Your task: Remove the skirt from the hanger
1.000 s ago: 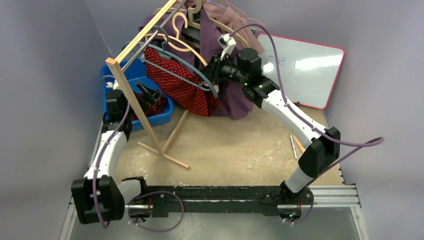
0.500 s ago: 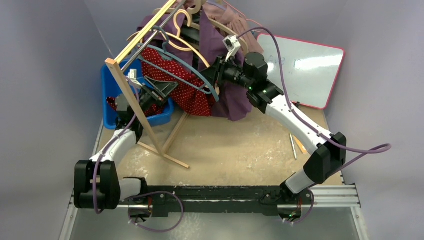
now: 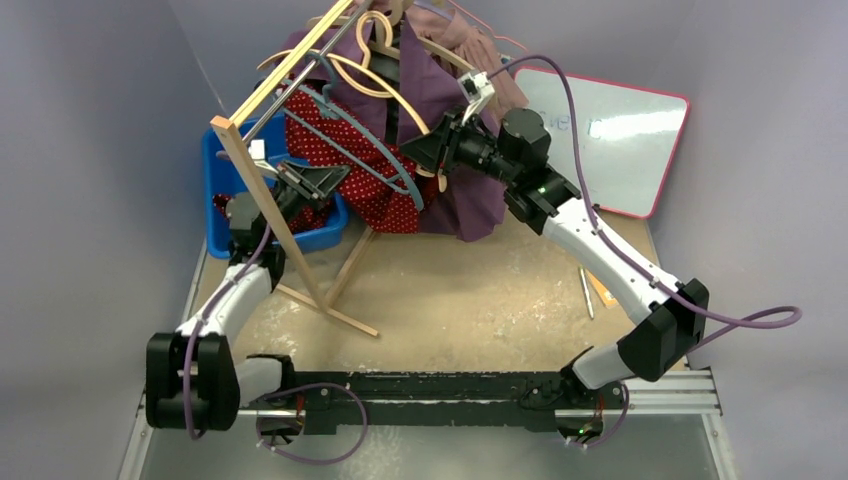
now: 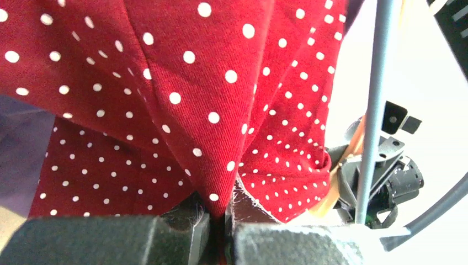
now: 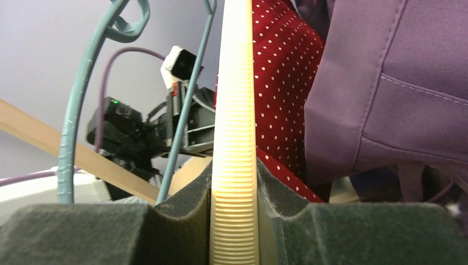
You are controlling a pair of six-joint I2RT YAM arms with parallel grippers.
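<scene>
The red polka-dot skirt (image 3: 372, 190) hangs from the cream hanger that my right gripper holds off the rack, among several hangers. My left gripper (image 3: 336, 178) is at its lower left edge, and in the left wrist view a fold of the skirt (image 4: 182, 83) is pinched between its shut jaws (image 4: 221, 234). My right gripper (image 3: 428, 150) is at the skirt's right side, shut on the ribbed cream hanger (image 5: 234, 138) arm. A blue-grey hanger (image 3: 392, 158) crosses in front of the skirt.
The wooden rack's post (image 3: 262, 200) stands just left of my left gripper, its feet on the table. A blue bin (image 3: 222, 215) with more red cloth sits behind it. Purple garments (image 3: 462, 205) hang beside the skirt. A whiteboard (image 3: 610, 140) leans at the back right.
My left gripper rose from over the blue bin to the skirt's lower edge and shut on a fold. The right arm drifted slightly right with the cream hanger.
</scene>
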